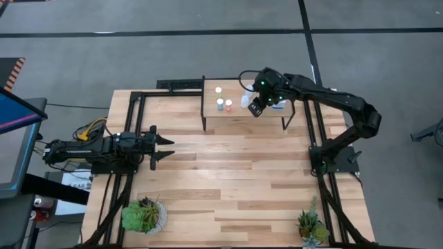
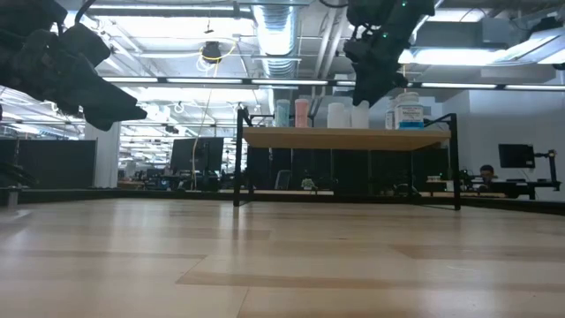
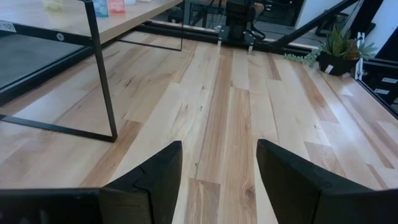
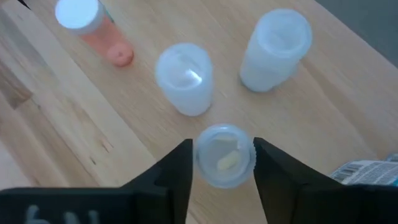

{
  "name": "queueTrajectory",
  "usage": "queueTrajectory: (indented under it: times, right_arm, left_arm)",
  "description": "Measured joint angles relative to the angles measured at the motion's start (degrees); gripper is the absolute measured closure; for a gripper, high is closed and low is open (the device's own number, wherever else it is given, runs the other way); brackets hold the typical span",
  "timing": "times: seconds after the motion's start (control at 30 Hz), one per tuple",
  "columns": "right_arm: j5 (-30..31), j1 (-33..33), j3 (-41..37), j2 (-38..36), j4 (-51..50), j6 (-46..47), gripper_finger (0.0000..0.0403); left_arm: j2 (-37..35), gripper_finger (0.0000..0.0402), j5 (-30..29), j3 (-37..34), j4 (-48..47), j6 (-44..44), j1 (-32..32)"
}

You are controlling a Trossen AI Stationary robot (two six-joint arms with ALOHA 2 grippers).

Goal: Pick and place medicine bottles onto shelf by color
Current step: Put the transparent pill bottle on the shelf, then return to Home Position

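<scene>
I've got the right pincer point(image 4: 222, 163) up over the shelf point(image 1: 263, 116) at the table's point(image 1: 235, 180) far edge, its fingers apart, flanking a small pale bottle point(image 4: 224, 155); whether they touch it I can't tell. Crowding it: two more pale bottles point(image 4: 184, 78) just beyond, and an orange-bodied bottle point(image 4: 93, 28) with a white cap farther along the board. A printed label shows at the edge of the wrist view. From above I make out three caps point(image 1: 220, 104) near the shelf's left end; the arm partly covers the rest. The low view gives me the row in profile instead: a bluish bottle, a pink one, whites, and a larger labelled bottle point(image 2: 409, 110) at the right end. Left pincer point(image 1: 163, 147) waits half open over the table's left edge. Two potted plants point(image 1: 144, 214) sit at the near corners.
</scene>
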Motion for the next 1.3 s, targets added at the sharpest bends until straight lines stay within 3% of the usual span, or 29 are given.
queueTrajectory:
  times: [0.27, 0.47, 0.77, 0.9, 1.07, 1.3]
  right_arm:
    - [0.0, -1.0, 0.0, 0.0, 0.3, -0.4, 0.0151]
    - [0.0, -1.2, 1.2, 0.0, -0.4, -0.4, 0.0144]
    - [-0.3, 1.9, 13.0, -0.8, -11.2, 0.1, 0.0143]
    - [-0.3, 8.1, 12.8, -4.9, -14.3, 2.2, 0.0143]
    - [0.3, 22.3, 6.0, -14.3, -14.6, 7.6, 0.0143]
    - [7.0, 44.2, -12.2, -26.2, 7.8, 11.9, 0.0143]
  left_arm:
    - [0.0, 0.0207, 0.0, 0.0, 0.0, 0.0, 0.0]
    - [0.0, 0.0207, 0.0, 0.0, 0.0, 0.0, 0.0]
    - [0.0, 0.0207, 0.0, 0.0, 0.0, 0.0, 0.0]
    - [0.0, 0.0207, 0.0, 0.0, 0.0, 0.0, 0.0]
    - [0.0, 0.0207, 0.0, 0.0, 0.0, 0.0, 0.0]
    - [0.0, 0.0207, 0.0, 0.0, 0.0, 0.0, 0.0]
